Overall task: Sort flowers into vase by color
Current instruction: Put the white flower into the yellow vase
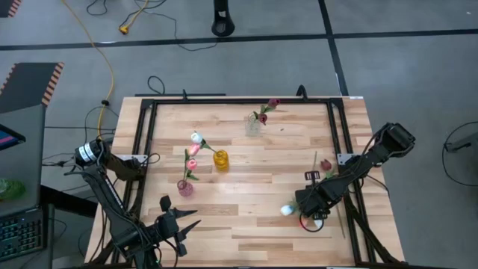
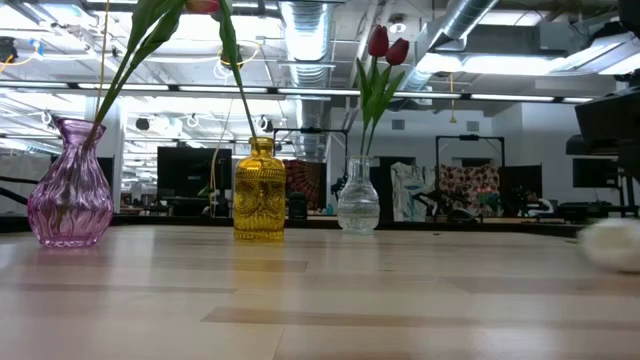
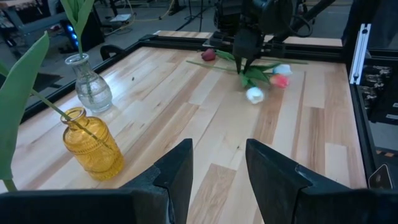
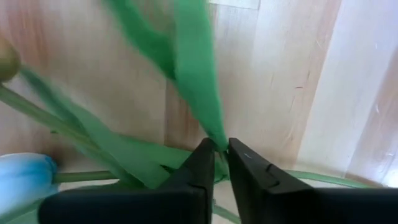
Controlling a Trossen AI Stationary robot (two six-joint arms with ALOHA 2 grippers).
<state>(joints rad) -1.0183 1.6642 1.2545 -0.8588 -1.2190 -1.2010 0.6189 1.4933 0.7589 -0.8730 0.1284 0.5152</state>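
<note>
Green tulip leaf pinched in the nearly closed right gripper; next, lift toward the matching vase; left gripper waits open.

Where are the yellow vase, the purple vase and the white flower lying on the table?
Yellow vase [image 2: 259, 195]: low view, on its ribbed belly.
Purple vase [image 2: 70, 195]: low view, on its round belly.
White flower [image 3: 254, 94]: left wrist view, on its head, lying on the wood.

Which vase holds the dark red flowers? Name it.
The clear glass vase, nearest the table's far edge, with two dark red tulips. The yellow vase and pink vase hold paler blooms.
</note>
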